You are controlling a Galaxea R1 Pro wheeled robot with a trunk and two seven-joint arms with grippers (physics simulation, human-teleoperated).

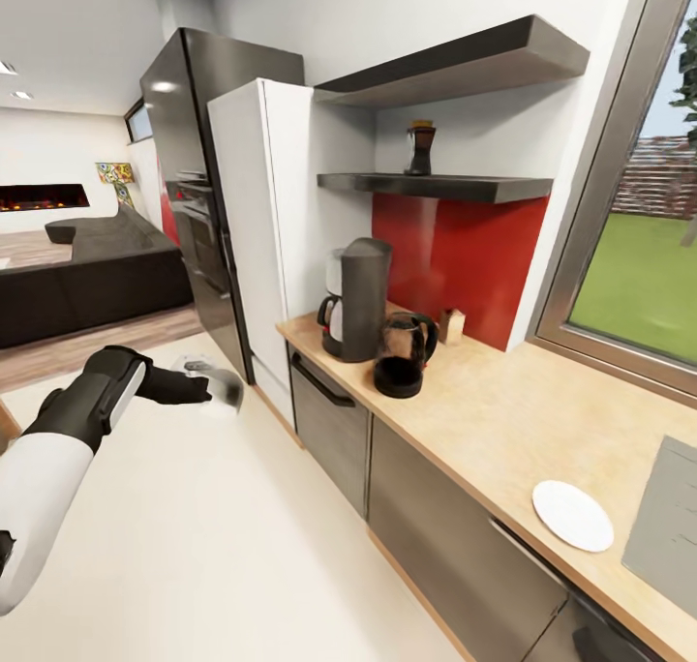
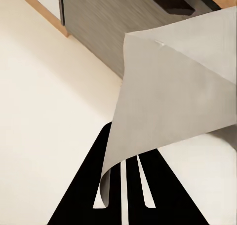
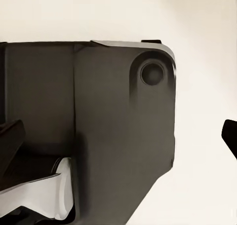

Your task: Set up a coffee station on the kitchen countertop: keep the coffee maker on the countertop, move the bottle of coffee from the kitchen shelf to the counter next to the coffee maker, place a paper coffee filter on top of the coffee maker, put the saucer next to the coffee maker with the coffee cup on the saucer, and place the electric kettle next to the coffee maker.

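The dark grey coffee maker (image 1: 354,299) stands at the counter's left end, with the black electric kettle (image 1: 401,354) touching or nearly touching its right side. The dark bottle of coffee (image 1: 420,149) sits on the lower wall shelf (image 1: 455,188) above them. A white saucer (image 1: 572,515) lies near the counter's front edge, far to the right. My left gripper (image 1: 219,389) hangs over the floor, left of the counter, shut on the pale paper coffee filter (image 2: 168,96), which fans out from its fingers (image 2: 158,190). My right gripper (image 3: 123,136) looks open, a black fingertip (image 3: 230,136) at the frame's edge.
A small tan object (image 1: 451,326) sits behind the kettle by the red backsplash. A white fridge (image 1: 261,226) and a dark oven tower (image 1: 189,197) stand left of the counter. A grey panel (image 1: 668,522) lies at the counter's far right. My own dark base (image 3: 98,126) is below the right arm.
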